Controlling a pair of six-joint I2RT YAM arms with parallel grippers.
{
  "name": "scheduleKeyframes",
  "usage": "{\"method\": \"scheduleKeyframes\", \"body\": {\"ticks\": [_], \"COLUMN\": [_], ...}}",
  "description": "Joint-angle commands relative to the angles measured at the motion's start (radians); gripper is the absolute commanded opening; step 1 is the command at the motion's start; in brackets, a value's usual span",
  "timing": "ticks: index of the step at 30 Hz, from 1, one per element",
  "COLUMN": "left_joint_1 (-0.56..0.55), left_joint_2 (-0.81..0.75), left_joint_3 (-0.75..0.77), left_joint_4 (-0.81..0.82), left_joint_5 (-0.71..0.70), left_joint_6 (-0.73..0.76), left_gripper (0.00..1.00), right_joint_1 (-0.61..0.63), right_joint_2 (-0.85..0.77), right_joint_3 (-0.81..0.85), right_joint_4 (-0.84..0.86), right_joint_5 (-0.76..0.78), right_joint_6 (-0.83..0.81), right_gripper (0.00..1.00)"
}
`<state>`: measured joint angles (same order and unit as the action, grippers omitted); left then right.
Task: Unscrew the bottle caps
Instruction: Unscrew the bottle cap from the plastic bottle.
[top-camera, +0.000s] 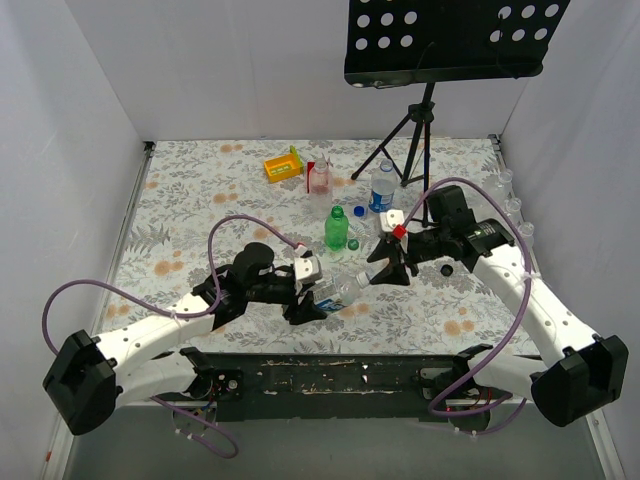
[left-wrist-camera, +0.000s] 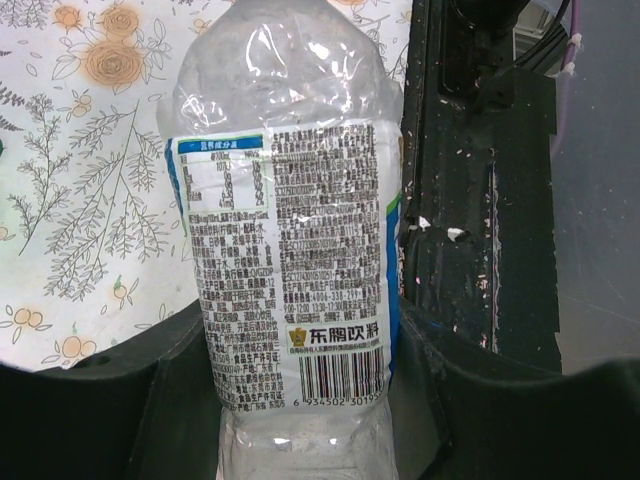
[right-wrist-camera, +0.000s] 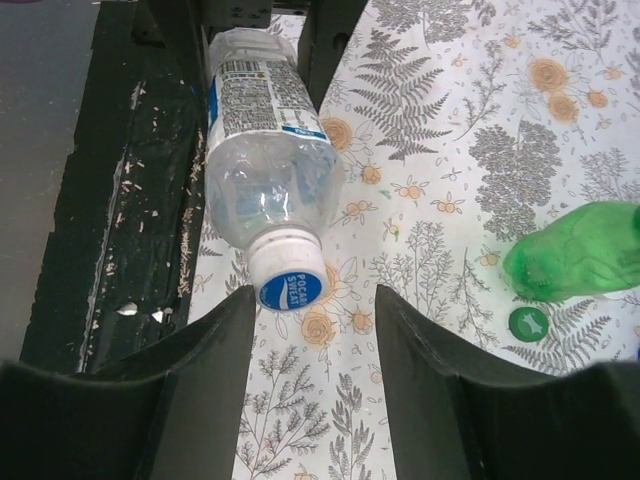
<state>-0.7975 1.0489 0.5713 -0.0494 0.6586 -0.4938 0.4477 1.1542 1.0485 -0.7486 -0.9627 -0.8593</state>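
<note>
A: What's the bottle (left-wrist-camera: 290, 200) made of?
B: Thin clear plastic, crinkled and glinting, with a wrap label of dense small print and a barcode. Its cap (right-wrist-camera: 287, 282) is a ribbed white round with a blue top.
A: Where is it?
B: Held level over the near edge of the flowered cloth (top-camera: 180, 230), between the two arms. The left gripper (left-wrist-camera: 300, 335) is clamped on its body, with matte black fingers (left-wrist-camera: 110, 420) pressed to both sides.
A: And the other arm?
B: The right gripper (right-wrist-camera: 315, 300) reaches in from the right, aimed at the neck. Its fingers stand apart. The cap sits at their tips, close by one finger and clear of the other.
A: Anything hard to see?
B: Both ends of the bottle run out of the left wrist view. In the right wrist view a green bottle (right-wrist-camera: 575, 260) is partly out of frame, with a loose green cap (right-wrist-camera: 528, 322) just beside it.
</note>
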Motion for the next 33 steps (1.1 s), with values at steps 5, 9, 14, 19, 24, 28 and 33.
{"method": "scheduleKeyframes", "body": {"ticks": [5, 9, 14, 19, 24, 28, 33], "left_joint_1": [-0.014, -0.016, -0.014, -0.014, -0.017, -0.042, -0.115], "left_joint_2": [-0.078, -0.095, -0.122, -0.158, -0.164, -0.139, -0.099], "left_joint_3": [-0.011, -0.016, -0.027, -0.037, -0.028, -0.013, -0.001], "left_joint_4": [-0.055, -0.05, -0.033, -0.004, 0.017, 0.032, 0.043], "left_joint_5": [-0.005, -0.036, -0.08, -0.158, -0.217, -0.258, -0.353], "left_joint_6": [0.041, 0.04, 0.034, 0.026, 0.014, 0.008, 0.008], "left_gripper": [0.0, 0.0, 0.0, 0.0, 0.0, 0.0, 0.0], "right_joint_1": [-0.079, -0.112, -0.155, -0.204, -0.247, -0.262, -0.274], "right_joint_2": [-0.065, -0.09, -0.114, -0.119, -0.11, -0.108, -0.102], "right_joint_3": [0.005, -0.001, -0.004, -0.005, -0.054, -0.084, -0.1], "right_joint_4": [0.072, 0.052, 0.054, 0.098, 0.186, 0.221, 0.275], "right_joint_5": [-0.025, -0.045, -0.071, -0.12, -0.162, -0.177, -0.15], "right_joint_6": [0.034, 0.042, 0.106, 0.273, 0.48, 0.538, 0.643], "right_gripper": [0.6, 0.6, 0.61, 0.61, 0.62, 0.63, 0.63]}}
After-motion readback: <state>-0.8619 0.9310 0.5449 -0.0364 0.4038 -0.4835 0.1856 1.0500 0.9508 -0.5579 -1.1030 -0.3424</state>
